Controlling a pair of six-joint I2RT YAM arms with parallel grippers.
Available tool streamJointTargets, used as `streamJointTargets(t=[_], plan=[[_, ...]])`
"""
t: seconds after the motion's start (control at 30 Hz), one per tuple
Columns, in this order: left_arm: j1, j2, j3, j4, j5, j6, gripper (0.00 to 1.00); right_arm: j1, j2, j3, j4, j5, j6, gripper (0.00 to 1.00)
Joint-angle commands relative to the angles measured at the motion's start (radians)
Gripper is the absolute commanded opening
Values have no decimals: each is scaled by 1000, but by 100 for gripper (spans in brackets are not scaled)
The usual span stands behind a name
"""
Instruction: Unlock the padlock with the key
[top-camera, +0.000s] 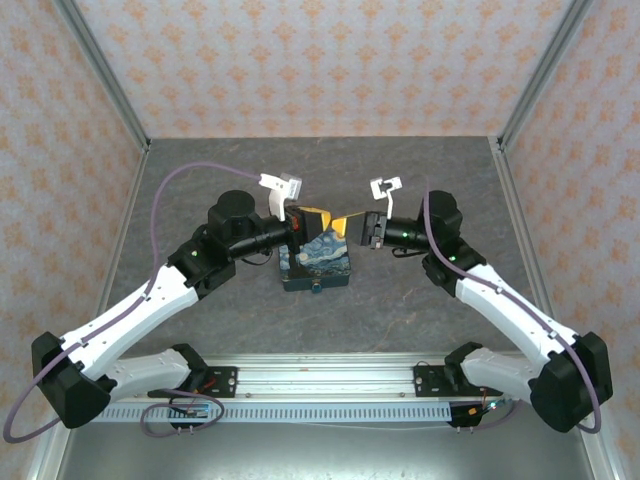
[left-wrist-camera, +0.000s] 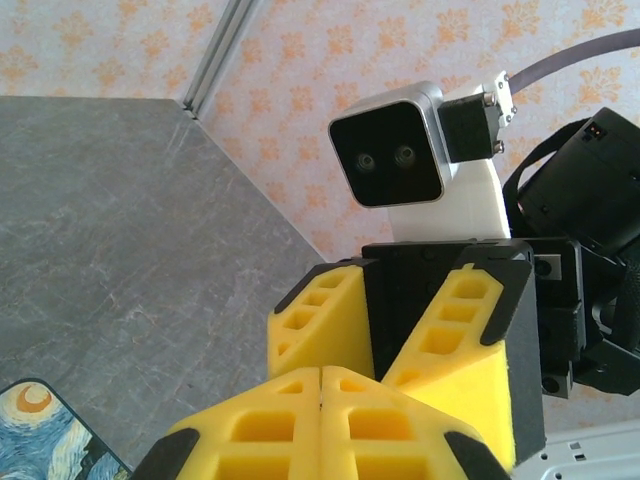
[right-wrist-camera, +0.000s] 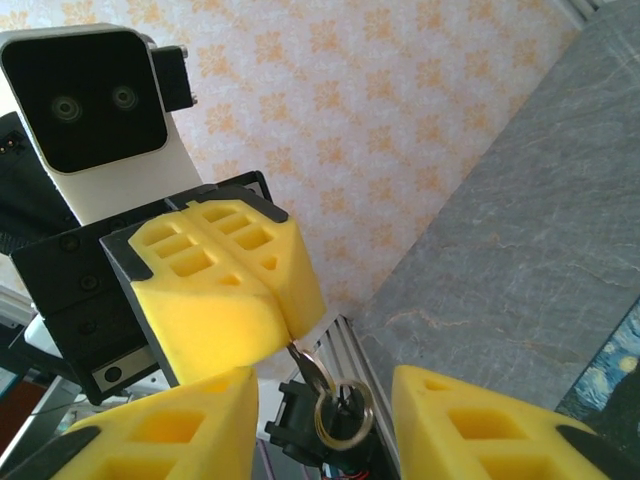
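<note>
My left gripper (left-wrist-camera: 321, 388) is shut, and its yellow fingers (right-wrist-camera: 222, 285) pinch the blade of a small silver key (right-wrist-camera: 313, 370). The key's ring (right-wrist-camera: 345, 417) dangles below. My right gripper (right-wrist-camera: 325, 402) is open, with one finger on each side of the hanging key and neither touching it. In the top view both grippers, left (top-camera: 312, 214) and right (top-camera: 351, 221), meet tip to tip in the air above the starry-night tin (top-camera: 315, 255). The padlock (top-camera: 318, 286) is a tiny dark teal piece at the tin's near edge.
The tin's corner (left-wrist-camera: 40, 432) lies below the left fingers on the grey table (top-camera: 200, 190). Patterned walls with metal posts (top-camera: 110, 85) close in the back and sides. A rail with cables (top-camera: 320, 385) runs along the near edge between the arm bases.
</note>
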Motion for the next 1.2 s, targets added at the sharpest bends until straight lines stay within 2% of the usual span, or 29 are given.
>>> streamJointTargets(t=[0.0,0.37,0.73,0.77,0.87,0.9,1.07,1.17], plan=[[5,-6,4,-9,27,17,0,14,7,34,55,-22,-26,36],[5,-1,4,-9,1,14,0,14,-20,14,12,2,-49,24],[6,4,13,-34,-9,26,0,15,-35,18,-19,17,-68,1],[7,6,17,-42,-20,27,2,14,-38,18,-36,23,-79,0],[16,6,28,-74,-65,25,29,13,-55,17,-101,62,-117,0],[21,4,31,-86,-86,21,34,14,-61,17,-122,80,-131,0],[48,7,45,-203,-249,17,54,15,-103,33,-341,273,-235,0],[49,32,50,-290,-320,67,60,15,-114,54,-486,439,-284,0]])
